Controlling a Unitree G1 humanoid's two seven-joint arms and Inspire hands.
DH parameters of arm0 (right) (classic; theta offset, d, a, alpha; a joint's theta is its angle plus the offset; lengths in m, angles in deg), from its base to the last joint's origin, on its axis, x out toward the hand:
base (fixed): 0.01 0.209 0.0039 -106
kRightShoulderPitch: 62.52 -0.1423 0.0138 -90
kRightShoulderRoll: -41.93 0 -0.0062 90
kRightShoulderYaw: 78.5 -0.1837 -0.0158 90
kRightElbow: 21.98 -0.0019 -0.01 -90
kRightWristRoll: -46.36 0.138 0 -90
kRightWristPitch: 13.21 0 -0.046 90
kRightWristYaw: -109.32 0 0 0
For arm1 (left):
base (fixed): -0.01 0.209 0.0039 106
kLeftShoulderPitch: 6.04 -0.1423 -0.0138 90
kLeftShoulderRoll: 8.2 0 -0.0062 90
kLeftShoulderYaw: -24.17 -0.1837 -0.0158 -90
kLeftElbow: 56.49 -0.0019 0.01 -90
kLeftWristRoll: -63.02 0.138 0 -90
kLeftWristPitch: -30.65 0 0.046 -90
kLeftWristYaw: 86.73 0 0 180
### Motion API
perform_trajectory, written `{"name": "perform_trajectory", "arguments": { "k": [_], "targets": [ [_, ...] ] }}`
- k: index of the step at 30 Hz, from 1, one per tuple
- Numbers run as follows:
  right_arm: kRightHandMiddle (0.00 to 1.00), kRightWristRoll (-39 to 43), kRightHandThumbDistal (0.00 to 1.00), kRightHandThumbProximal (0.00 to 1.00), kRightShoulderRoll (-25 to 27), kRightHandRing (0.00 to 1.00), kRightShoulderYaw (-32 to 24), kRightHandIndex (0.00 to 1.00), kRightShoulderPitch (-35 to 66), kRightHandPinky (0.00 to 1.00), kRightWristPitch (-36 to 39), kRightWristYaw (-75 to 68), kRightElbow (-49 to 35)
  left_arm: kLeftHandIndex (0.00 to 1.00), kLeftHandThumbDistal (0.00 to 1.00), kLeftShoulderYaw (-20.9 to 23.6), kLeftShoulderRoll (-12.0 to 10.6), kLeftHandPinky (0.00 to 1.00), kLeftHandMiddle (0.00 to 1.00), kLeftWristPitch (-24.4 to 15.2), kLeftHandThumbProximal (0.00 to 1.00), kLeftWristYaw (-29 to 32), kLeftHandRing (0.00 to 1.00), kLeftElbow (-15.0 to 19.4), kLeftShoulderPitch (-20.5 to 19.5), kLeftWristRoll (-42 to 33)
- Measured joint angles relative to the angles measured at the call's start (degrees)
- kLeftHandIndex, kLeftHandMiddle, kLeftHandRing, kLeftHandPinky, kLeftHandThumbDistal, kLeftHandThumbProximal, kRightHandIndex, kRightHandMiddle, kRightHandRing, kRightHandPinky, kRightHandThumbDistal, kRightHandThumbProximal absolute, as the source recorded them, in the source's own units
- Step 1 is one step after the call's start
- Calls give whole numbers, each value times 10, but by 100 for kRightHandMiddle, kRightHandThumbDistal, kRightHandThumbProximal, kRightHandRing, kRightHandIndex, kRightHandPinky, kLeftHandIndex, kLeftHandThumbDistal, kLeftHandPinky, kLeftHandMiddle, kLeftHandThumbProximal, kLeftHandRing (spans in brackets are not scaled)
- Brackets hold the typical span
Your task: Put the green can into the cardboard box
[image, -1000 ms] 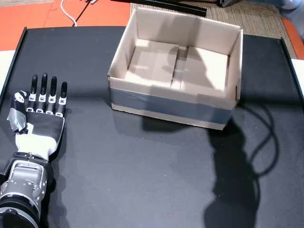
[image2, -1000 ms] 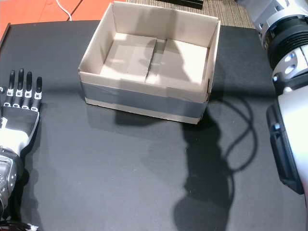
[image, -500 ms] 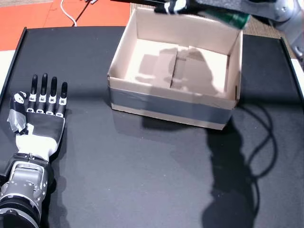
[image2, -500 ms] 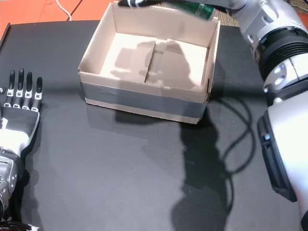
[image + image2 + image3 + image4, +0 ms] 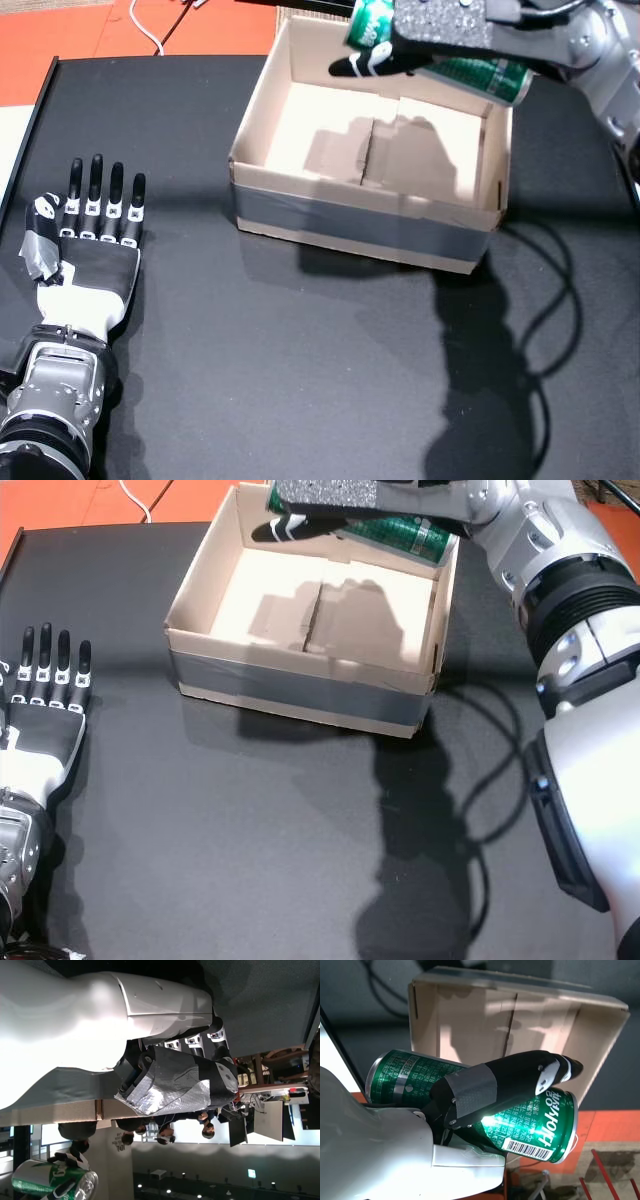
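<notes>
The green can (image 5: 480, 75) (image 5: 395, 532) (image 5: 470, 1105) lies on its side in my right hand (image 5: 430, 35) (image 5: 330, 500) (image 5: 490, 1090), which is shut on it, held in the air over the far part of the cardboard box (image 5: 350, 225) (image 5: 290, 690). The open box stands on the black table with nothing inside it, in both head views. My left hand (image 5: 85, 245) (image 5: 40, 715) (image 5: 170, 1080) rests flat on the table at the near left, fingers stretched out and apart, holding nothing. In the left wrist view the can (image 5: 52, 1180) shows small in the lower left corner.
The black table (image 5: 300, 370) (image 5: 250, 860) spreads wide in front of the box. Orange floor and a white cable (image 5: 145, 30) lie beyond its far left edge. My right arm (image 5: 570, 630) runs along the right side. Several people stand far off in the left wrist view.
My right hand has come in from the upper right with the can and moved down and left over the box. The left hand has stayed put.
</notes>
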Motion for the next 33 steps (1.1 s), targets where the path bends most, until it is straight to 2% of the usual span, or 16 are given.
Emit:
{"name": "perform_trajectory", "arguments": {
  "k": [2, 4, 9, 12, 14, 16, 18, 19, 21, 22, 24, 26, 29, 30, 32, 33],
  "targets": [
    [24, 2, 24, 63, -5, 23, -2, 13, 9, 23, 0, -7, 1, 52, 0, 0, -1, 74, 54, 0, 54, 0, 64, 0, 0, 0],
    [27, 2, 26, 61, -8, 24, -2, 17, 19, 26, 9, -25, 1, 54, 0, 1, -1, 78, 57, 0, 55, 0, 67, 1, 0, 0],
    [29, 4, 26, 64, -14, 22, -8, 21, 39, 20, 49, -80, 1, 53, 0, 2, -4, 76, 56, 0, 55, 0, 66, 1, 0, -1],
    [32, 7, 25, 63, -20, 27, -15, 27, 48, 29, 66, -93, 1, 55, 0, 2, -5, 77, 56, 0, 56, 1, 67, 2, 0, -1],
    [28, 11, 24, 61, -22, 26, -25, 26, 49, 30, 72, -93, 1, 56, 0, 2, -6, 78, 57, 0, 57, 2, 68, 2, 0, -1],
    [22, 16, 22, 54, -22, 21, -30, 22, 49, 26, 76, -93, 1, 56, 0, 2, -6, 77, 57, 0, 57, 2, 67, 2, 0, -1],
    [22, 18, 22, 53, -22, 19, -36, 22, 50, 23, 81, -95, 1, 55, 1, 2, -7, 76, 57, -2, 56, 2, 67, 2, 0, -1],
    [22, 18, 25, 54, -22, 19, -37, 23, 50, 23, 84, -99, 1, 54, 2, 2, -7, 75, 56, -4, 55, 2, 66, 2, 0, -1],
    [27, 18, 30, 55, -22, 25, -39, 27, 50, 35, 89, -108, 1, 54, 1, 2, -7, 74, 56, -5, 55, 2, 66, 2, 0, -1],
    [39, 18, 44, 58, -22, 38, -41, 39, 50, 45, 89, -110, 1, 54, 0, 2, -7, 76, 56, -5, 55, 2, 66, 2, 0, -1],
    [58, 18, 48, 59, -22, 61, -44, 61, 50, 61, 88, -111, 1, 54, 0, 2, -7, 76, 55, -5, 55, 2, 66, 2, 0, -1],
    [67, 18, 54, 58, -21, 73, -45, 69, 50, 70, 85, -109, 1, 52, 0, 2, -7, 75, 54, -5, 55, 2, 65, 2, 0, -1],
    [74, 18, 62, 60, -21, 79, -45, 71, 50, 76, 80, -97, 1, 53, 0, 3, -7, 73, 56, -5, 55, 1, 64, 2, 0, -1],
    [76, 18, 66, 64, -20, 82, -45, 72, 50, 78, 80, -94, 1, 53, 0, 3, -7, 72, 56, -5, 54, 1, 64, 2, 0, -1],
    [76, 16, 62, 69, -18, 84, -42, 71, 50, 79, 81, -94, 1, 55, 0, 4, -7, 74, 57, -5, 55, 1, 65, 2, 0, -2],
    [82, 9, 62, 72, -17, 84, -36, 76, 50, 80, 85, -98, 1, 55, 0, 4, -7, 74, 57, -5, 55, 1, 65, 2, 0, -2]
  ]
}}
